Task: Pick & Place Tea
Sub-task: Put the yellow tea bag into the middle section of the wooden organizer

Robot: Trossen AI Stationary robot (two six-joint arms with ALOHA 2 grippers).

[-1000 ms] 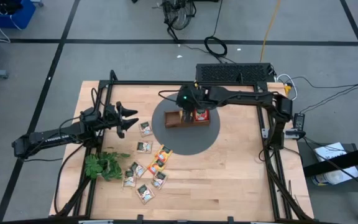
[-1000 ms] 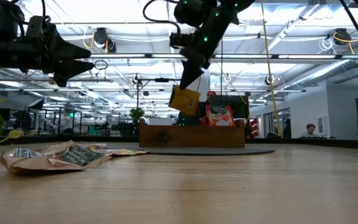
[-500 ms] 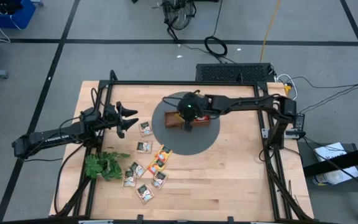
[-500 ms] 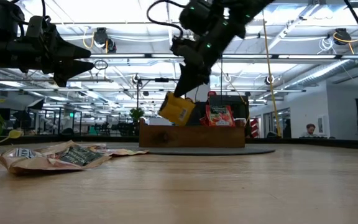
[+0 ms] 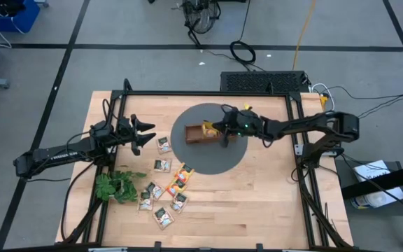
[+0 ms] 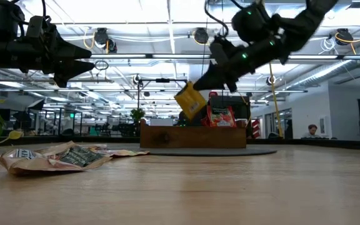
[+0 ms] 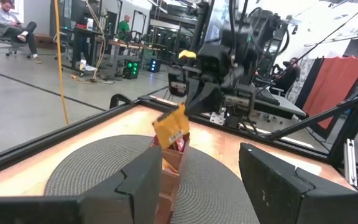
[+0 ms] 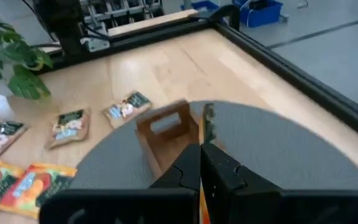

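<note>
Right gripper (image 6: 200,83) clamped on a yellow sachet (image 6: 190,100), tilted, held in the air above the tray (image 6: 192,135) on the round grey mat (image 5: 208,162). Red sachet (image 6: 219,116) stands in tray. Left gripper (image 5: 147,133) parted, empty, hovering beside loose sachets (image 5: 164,192) near the plant (image 5: 115,186).

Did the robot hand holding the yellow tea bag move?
Yes. The right gripper, shut on the orange-yellow square tea-bag sachet, swung rightward along the brown wooden tray in the low view, from its left part toward its middle.
</note>
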